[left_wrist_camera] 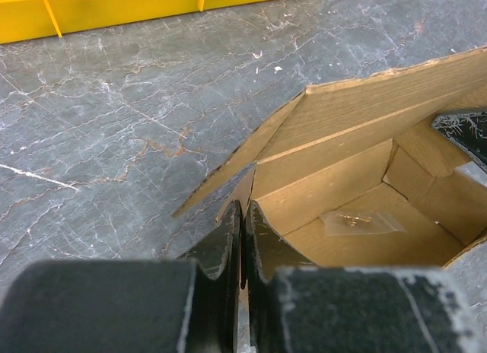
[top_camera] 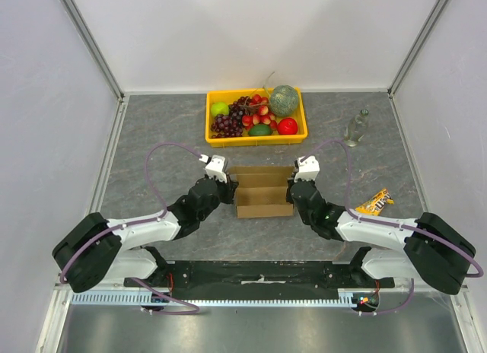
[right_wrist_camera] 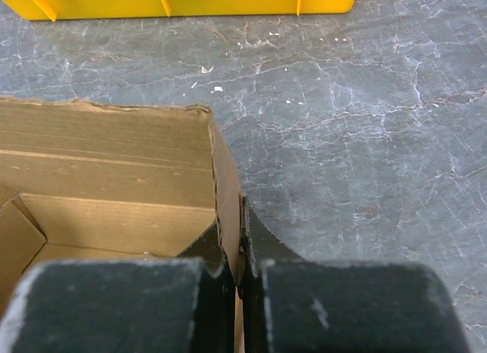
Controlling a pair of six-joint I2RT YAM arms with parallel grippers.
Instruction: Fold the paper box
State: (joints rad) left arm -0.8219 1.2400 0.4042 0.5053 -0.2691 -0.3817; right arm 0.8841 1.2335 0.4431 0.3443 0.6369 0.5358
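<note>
The paper box (top_camera: 264, 193) is a brown cardboard mailer with its walls raised and its top open, lying mid-table between my two arms. My left gripper (top_camera: 227, 187) is at the box's left end. In the left wrist view it (left_wrist_camera: 243, 208) is shut on the thin left wall of the box (left_wrist_camera: 342, 140). At the right end, my right gripper (top_camera: 293, 187) is shut on the right wall; the right wrist view shows the cardboard (right_wrist_camera: 106, 147) pinched between its fingers (right_wrist_camera: 242, 216). A small clear bag (left_wrist_camera: 354, 221) lies on the box floor.
A yellow crate (top_camera: 256, 117) full of fruit stands just behind the box. A clear bottle (top_camera: 355, 128) is at the back right. A yellow snack packet (top_camera: 375, 202) lies by my right arm. Grey walls enclose the table on three sides.
</note>
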